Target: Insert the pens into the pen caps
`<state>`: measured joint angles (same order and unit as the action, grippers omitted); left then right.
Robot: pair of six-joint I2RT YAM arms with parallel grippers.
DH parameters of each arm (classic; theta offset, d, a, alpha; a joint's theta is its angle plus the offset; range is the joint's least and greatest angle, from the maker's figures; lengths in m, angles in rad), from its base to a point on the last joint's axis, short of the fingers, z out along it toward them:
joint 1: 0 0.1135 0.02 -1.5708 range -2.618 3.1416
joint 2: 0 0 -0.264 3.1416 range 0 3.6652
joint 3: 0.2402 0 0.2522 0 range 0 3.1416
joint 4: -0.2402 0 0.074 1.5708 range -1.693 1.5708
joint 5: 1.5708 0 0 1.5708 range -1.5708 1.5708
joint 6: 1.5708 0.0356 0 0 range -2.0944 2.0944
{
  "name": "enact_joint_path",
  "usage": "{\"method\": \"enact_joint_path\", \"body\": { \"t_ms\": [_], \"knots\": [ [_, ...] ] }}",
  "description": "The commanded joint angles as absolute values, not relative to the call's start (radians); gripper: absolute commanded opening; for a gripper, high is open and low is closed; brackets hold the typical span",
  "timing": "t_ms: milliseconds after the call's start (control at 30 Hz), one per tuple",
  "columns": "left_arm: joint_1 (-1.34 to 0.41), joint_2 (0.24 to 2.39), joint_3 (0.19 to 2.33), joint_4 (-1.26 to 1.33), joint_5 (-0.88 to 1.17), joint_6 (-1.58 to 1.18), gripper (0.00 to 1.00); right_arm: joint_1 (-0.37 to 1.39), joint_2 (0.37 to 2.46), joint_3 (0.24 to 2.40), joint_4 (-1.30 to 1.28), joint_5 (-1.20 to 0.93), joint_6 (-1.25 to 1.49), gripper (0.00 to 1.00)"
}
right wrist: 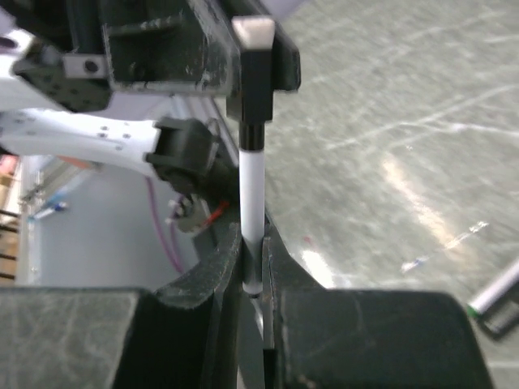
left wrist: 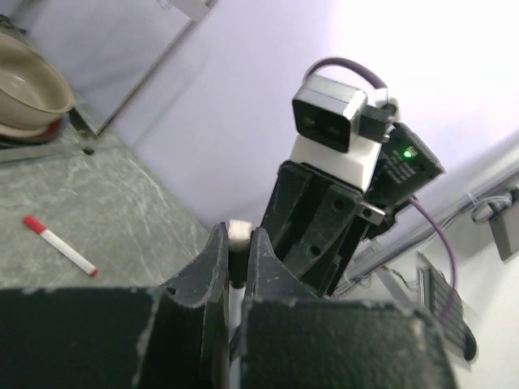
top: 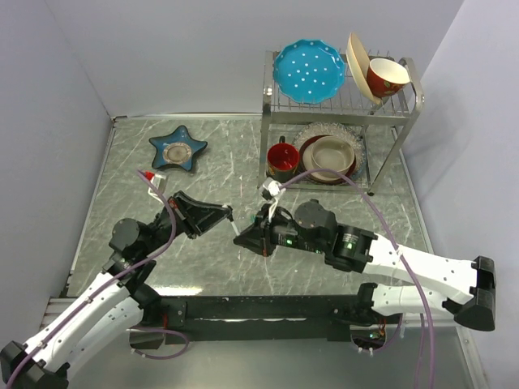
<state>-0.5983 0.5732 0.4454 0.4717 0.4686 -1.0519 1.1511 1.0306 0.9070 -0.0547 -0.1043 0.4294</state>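
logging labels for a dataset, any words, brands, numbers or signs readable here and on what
No text can be read in any view.
white pen and its black cap: no print visible
loose red-capped pen: too small to tell
blue plate: only white dots, no lettering
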Motion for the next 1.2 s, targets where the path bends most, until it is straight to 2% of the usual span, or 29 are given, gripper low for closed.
{"method": "enact_joint_path", "body": {
  "t_ms": [0, 133, 400, 800, 867, 900, 967, 1000, 1033, 1067, 1167],
  "knots": [
    [-0.692, 0.598, 0.387, 0.321, 0.594, -1.037, 0.01, 1.023, 1.061, 1.115, 0.199, 0.028, 0.379, 0.00],
    [-0.712, 0.635, 0.328, 0.428, 0.618, -1.081, 0.01, 0.962, 1.135, 1.192, 0.192, 0.009, 0.388, 0.00],
    [-0.799, 0.710, 0.282, 0.463, 0.549, -1.095, 0.01, 0.919, 1.262, 1.330, 0.150, 0.015, 0.313, 0.00],
    [-0.811, 0.730, 0.348, 0.348, 0.394, -1.069, 0.01, 0.917, 1.278, 1.205, 0.135, 0.003, 0.322, 0.00],
    [-0.811, 0.721, 0.414, 0.255, 0.286, -1.031, 0.01, 0.916, 1.249, 1.166, 0.133, -0.031, 0.357, 0.07],
    [-0.810, 0.722, 0.448, 0.212, 0.250, -1.007, 0.01, 0.917, 1.238, 1.123, 0.118, -0.041, 0.368, 0.21],
    [-0.807, 0.745, 0.556, 0.082, 0.148, -0.924, 0.01, 0.919, 1.182, 1.065, 0.104, -0.075, 0.393, 0.32],
    [-0.804, 0.758, 0.595, 0.045, 0.121, -0.901, 0.01, 0.919, 1.157, 0.996, 0.088, -0.086, 0.399, 0.42],
    [-0.798, 0.771, 0.632, 0.007, 0.104, -0.847, 0.01, 0.917, 1.123, 0.955, 0.080, -0.090, 0.405, 0.46],
    [-0.795, 0.802, 0.699, -0.058, 0.069, -0.821, 0.01, 0.919, 1.056, 0.872, 0.069, -0.109, 0.419, 0.54],
    [-0.762, 0.865, 0.790, -0.156, 0.003, -0.738, 0.01, 0.920, 0.881, 0.723, 0.051, -0.139, 0.459, 0.65]
  ]
}}
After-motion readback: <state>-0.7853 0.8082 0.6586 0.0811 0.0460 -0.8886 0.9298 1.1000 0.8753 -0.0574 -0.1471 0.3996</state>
